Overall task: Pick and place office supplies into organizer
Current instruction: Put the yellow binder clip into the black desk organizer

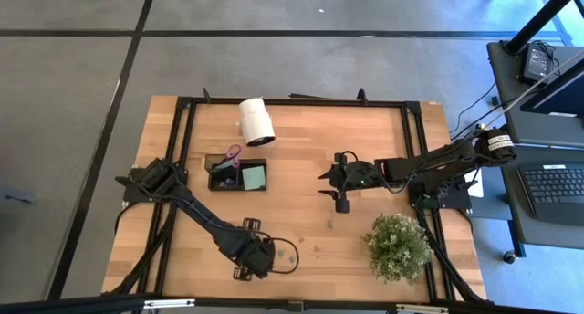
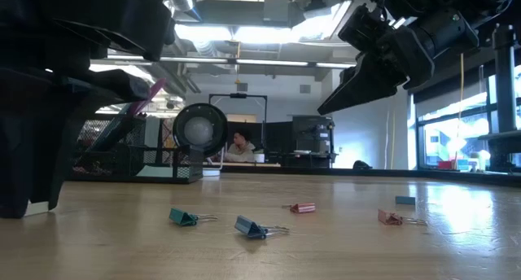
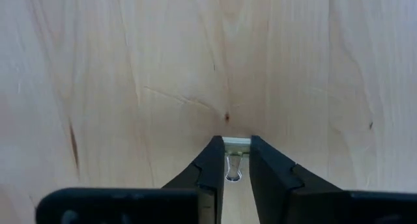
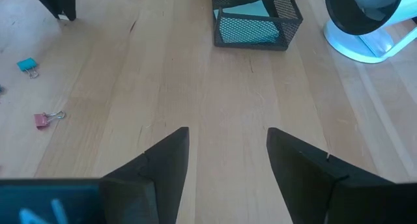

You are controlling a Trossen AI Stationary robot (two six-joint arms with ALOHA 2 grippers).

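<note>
Near the table's front edge, left of centre, your left gripper (image 3: 232,160) sits low on the wood with a small binder clip (image 3: 234,165) between its fingers, jaws narrowed close around it; actual contact you cannot tell. Your right gripper (image 1: 338,184) hovers mid-table, jaws wide, holding nothing. More binder clips (image 2: 251,226) lie scattered on the wood. Far left, the black mesh organizer (image 1: 239,172) holds purple-handled scissors (image 1: 232,155) and a light green sticky-note pad (image 1: 254,176).

Open-plan lab-office, exposed ceiling ducts (image 2: 244,11), desk monitors (image 2: 313,137), seated person (image 2: 239,145), grey floor (image 1: 73,122)
</note>
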